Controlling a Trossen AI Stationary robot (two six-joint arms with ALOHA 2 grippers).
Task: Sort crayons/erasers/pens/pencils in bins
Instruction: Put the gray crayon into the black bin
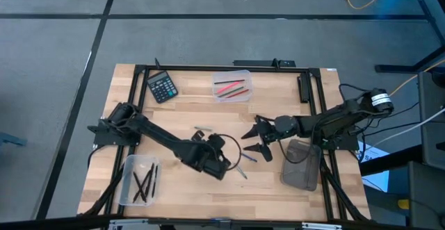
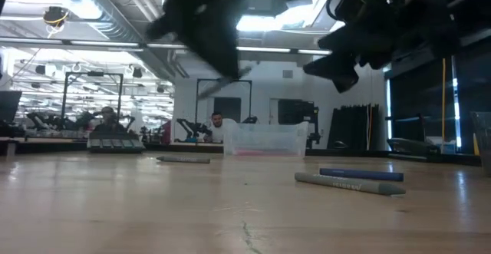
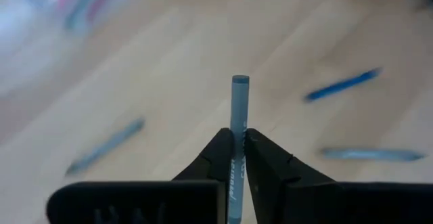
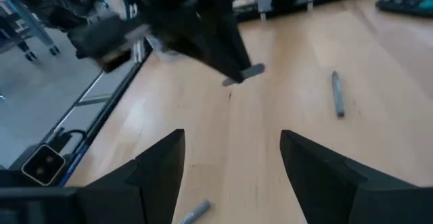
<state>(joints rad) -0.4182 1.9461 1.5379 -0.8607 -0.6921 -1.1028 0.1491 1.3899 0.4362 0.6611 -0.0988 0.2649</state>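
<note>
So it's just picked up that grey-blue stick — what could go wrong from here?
The left gripper pinches the thin grey-blue crayon around its middle, but it might swivel or slip out. The open right gripper hovers close by above the middle of the table, so the arms could bump. Loose crayons such as the blue one could get knocked if an arm sweeps low.

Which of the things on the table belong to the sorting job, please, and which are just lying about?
Part of the job:
grey-blue crayon pinched in the left gripper
loose sticks on the wood
clear bin with red sticks
clear bin with black sticks
dark grey bin
open right gripper

Just lying about:
black calculator
</note>
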